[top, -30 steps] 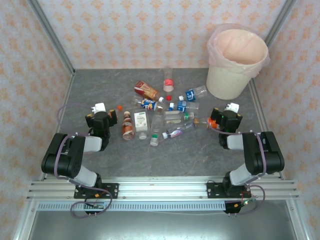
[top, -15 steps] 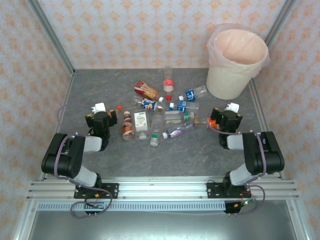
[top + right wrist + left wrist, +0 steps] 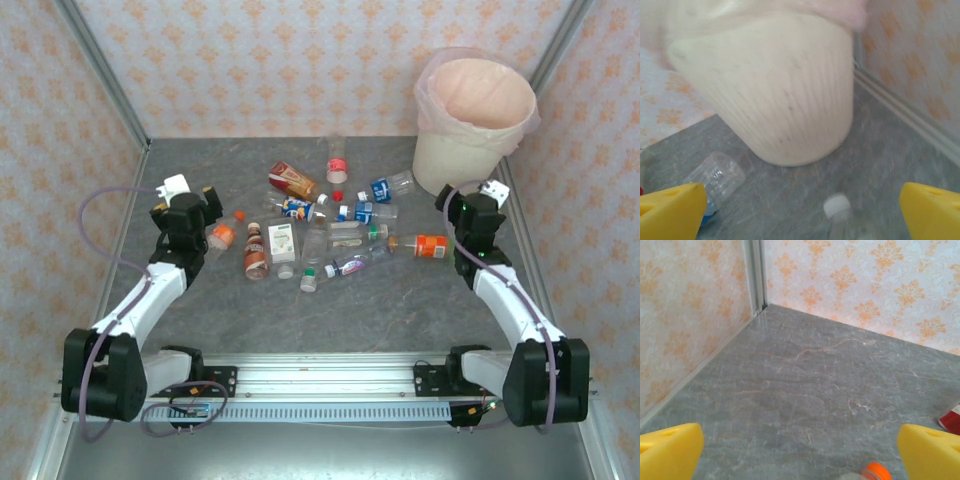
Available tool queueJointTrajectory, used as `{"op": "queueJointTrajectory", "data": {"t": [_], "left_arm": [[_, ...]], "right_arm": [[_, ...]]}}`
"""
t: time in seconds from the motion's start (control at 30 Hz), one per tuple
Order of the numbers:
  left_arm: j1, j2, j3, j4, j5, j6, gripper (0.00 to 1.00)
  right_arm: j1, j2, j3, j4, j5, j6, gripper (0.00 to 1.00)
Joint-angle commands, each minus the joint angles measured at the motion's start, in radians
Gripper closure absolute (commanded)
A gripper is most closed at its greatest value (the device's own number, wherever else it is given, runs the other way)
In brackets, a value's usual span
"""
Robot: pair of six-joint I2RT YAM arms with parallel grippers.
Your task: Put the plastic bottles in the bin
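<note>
Your left claw (image 3: 800, 455) is spread wide with nothing between its yellow fingers (image 3: 667, 452). Just below it and a little to its right sits an orange-capped bottle (image 3: 875, 471), lying apart from the rest. Your right claw (image 3: 800, 215) is equally wide and empty. The bin (image 3: 790, 100) stands straight ahead of it, a clear bottle (image 3: 715, 175) lies ahead to its left, and a white cap (image 3: 836, 206) sits almost between its fingers.

The plastic bottles (image 3: 330, 235) lie scattered on the table (image 3: 400, 310) between the two claws. None is in the bin yet.

They look empty, so expect them to be light, thin-walled and slick. They will likely roll when nudged and dent under a hard squeeze. Close across the middle of the body, at right angles to its length. Near the neck and cap the plastic is probably stiffer.
</note>
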Motion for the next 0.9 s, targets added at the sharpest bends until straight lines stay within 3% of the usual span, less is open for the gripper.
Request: {"op": "queueJointTrajectory", "data": {"t": [0.0,0.1,0.2,0.37,0.67,0.87], "left_arm": [[-0.007,-0.064,0.06,-0.294,0.039,-0.17,0.0],[-0.007,-0.112,0.083,-0.409,0.123,-0.245,0.0],[-0.007,-0.158,0.076,-0.455,0.172,-0.294,0.0],[-0.008,-0.174,0.068,-0.464,0.253,-0.348,0.0],[-0.008,-0.152,0.079,-0.486,0.26,-0.339,0.0],[-0.009,-0.154,0.066,-0.481,0.256,-0.342,0.0]], "right_arm": [[0.002,0.017,0.11,-0.477,0.047,0.282,0.01],[0.0,0.036,0.17,-0.597,0.033,0.312,0.01],[-0.031,0.079,0.2,-0.613,0.003,0.214,0.01],[-0.044,0.299,0.381,-0.747,-0.016,-0.018,0.01],[-0.075,0.523,0.499,-0.823,-0.052,-0.171,0.02],[-0.128,0.579,0.497,-0.804,-0.138,-0.199,0.14]]}}
